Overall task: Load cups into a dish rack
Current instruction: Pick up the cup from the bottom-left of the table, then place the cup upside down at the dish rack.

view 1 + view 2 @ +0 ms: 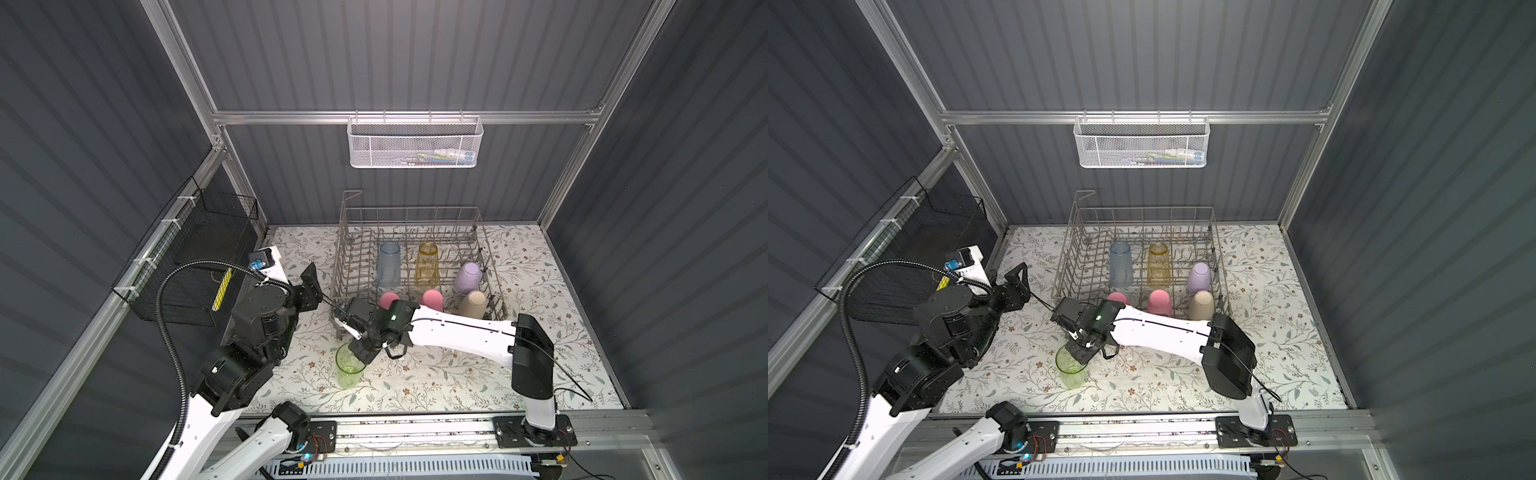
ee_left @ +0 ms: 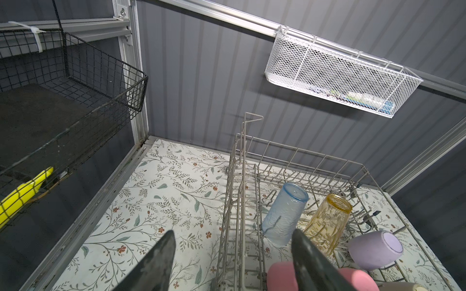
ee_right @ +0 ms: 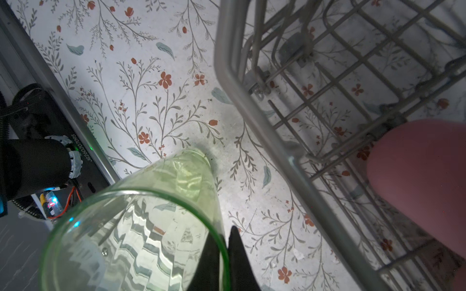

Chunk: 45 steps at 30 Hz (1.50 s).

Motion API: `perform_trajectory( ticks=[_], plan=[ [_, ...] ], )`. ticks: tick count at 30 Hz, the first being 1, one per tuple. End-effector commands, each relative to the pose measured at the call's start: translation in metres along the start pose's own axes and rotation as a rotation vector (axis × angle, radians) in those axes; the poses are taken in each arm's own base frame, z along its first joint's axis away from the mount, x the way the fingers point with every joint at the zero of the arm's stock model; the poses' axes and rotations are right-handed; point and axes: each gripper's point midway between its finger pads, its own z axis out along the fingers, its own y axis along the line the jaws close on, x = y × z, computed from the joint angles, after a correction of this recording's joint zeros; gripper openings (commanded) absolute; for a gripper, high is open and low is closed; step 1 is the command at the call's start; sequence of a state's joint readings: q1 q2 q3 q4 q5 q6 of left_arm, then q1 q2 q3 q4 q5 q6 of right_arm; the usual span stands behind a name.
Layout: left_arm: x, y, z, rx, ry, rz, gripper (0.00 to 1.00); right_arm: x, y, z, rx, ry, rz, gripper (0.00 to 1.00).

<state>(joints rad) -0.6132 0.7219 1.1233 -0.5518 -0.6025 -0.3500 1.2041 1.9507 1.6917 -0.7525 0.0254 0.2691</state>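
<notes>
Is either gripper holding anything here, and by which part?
The right gripper pinches the green cup by its rim, one finger inside, one outside. The left gripper is open, holding nothing.

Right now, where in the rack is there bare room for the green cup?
Free: the strip between the rack's left wall and the blue cup, and the back row behind it and the amber cup. Crowded: front and right, with two pink cups, beige cup, lavender cup.

The right claw sits at the rim of the translucent green tumbler, upright on the floral table beside the grey wire dish rack.
</notes>
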Motion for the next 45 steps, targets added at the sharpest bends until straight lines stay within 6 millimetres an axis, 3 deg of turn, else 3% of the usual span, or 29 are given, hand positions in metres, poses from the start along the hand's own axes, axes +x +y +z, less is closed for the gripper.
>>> perform_trajectory(
  ticks=[1,7,11,15,20,23,32,41,45],
  plan=[
    [-0.006,0.001,-0.003,0.004,-0.023,0.001,0.72,-0.007,-0.008,-0.035,0.041,-0.080,-0.007,0.04],
    [-0.008,-0.003,0.000,0.013,-0.024,-0.002,0.72,-0.014,-0.008,-0.084,-0.010,-0.199,-0.026,0.02],
    [-0.005,-0.010,0.004,0.038,-0.012,-0.003,0.72,-0.025,-0.008,-0.129,-0.152,-0.321,0.016,0.01],
    [-0.003,-0.024,0.009,0.098,0.003,-0.008,0.73,-0.036,-0.020,-0.177,-0.268,-0.462,0.068,0.00],
    [-0.002,-0.058,0.012,0.264,0.017,-0.026,0.73,-0.046,-0.041,-0.240,-0.436,-0.661,0.147,0.00],
    [0.002,-0.087,0.016,0.397,0.054,-0.022,0.74,-0.047,-0.059,-0.262,-0.505,-0.739,0.199,0.00],
    [0.005,-0.164,0.014,0.779,0.118,-0.044,0.76,-0.040,-0.102,-0.270,-0.590,-0.795,0.359,0.00],
    [-0.003,-0.193,0.018,1.030,0.155,-0.127,0.76,-0.023,-0.139,-0.278,-0.660,-0.855,0.464,0.00],
    [-0.001,-0.198,0.032,1.133,0.188,-0.202,0.75,-0.015,-0.140,-0.293,-0.667,-0.894,0.440,0.00]
  ],
)
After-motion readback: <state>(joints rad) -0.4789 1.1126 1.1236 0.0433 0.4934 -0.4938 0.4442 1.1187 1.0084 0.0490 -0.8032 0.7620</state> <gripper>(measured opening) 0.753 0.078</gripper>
